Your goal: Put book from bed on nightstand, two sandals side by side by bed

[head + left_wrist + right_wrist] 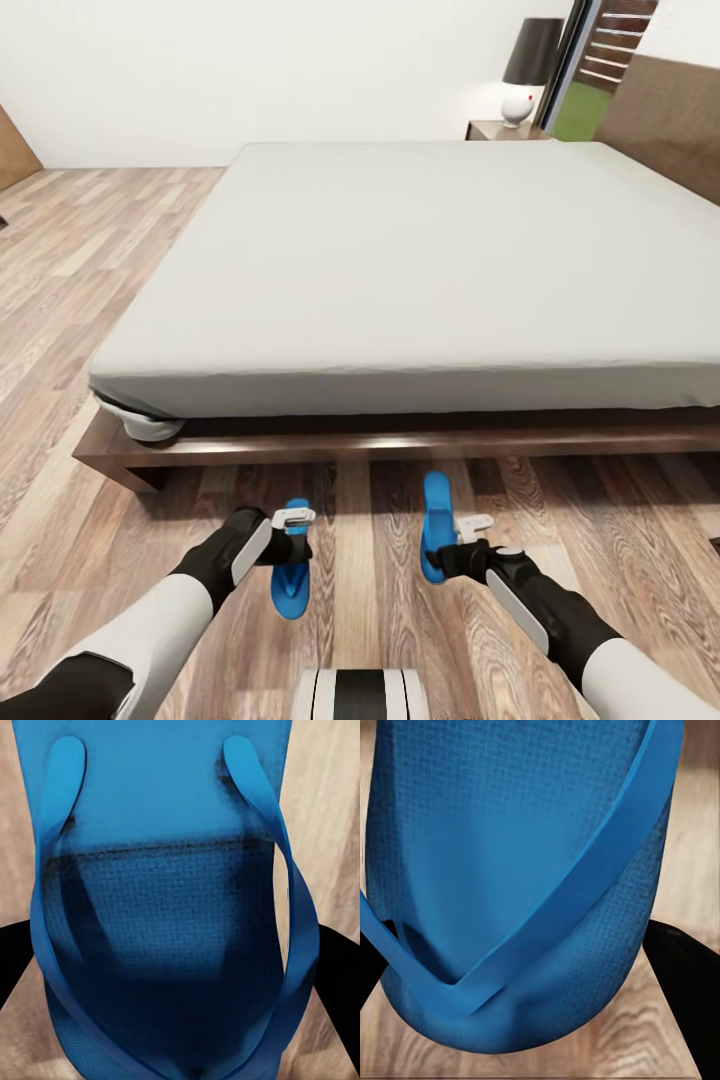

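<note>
Wood-plank floor (90,300) at lower frame, before the bed (420,260): left claw (293,519) pinches left sandal (292,580), right claw (472,523) pinches right sandal (436,522). Long axes parallel, pointing bedward, gap between.

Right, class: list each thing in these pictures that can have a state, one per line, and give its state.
left sandal: held off the floor, strap up, between the left gripper's fingers
right sandal: held above the floor near the bed, at the right gripper
mattress: bare, no book on the part in view
lamp: upright on the nightstand
</note>
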